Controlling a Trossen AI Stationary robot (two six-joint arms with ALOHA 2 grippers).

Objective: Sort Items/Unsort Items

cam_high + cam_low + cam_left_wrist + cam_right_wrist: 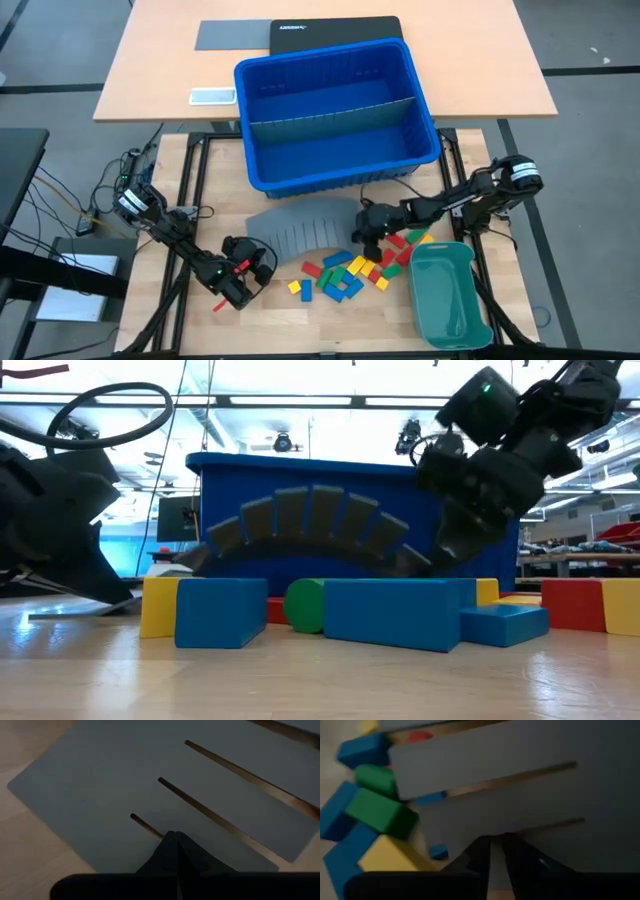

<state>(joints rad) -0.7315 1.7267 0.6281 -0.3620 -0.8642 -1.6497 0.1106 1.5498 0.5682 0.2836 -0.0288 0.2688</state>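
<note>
The blocks (345, 275) lie in a loose heap on the wooden table (300, 320), in front of the blue bin (335, 110) and just left of the teal tray (450, 295); red, yellow, green and blue ones are mixed. A grey slotted divider (300, 225) arches between the bin and the heap. The right gripper (368, 240) sits at the divider's right end, above the heap's edge, its fingers (480, 857) a narrow gap apart with the sheet's edge at their tips; whether they pinch it I cannot tell. The left gripper (262, 262) rests near the divider's left end, fingers (172, 852) pressed together, holding nothing.
</note>
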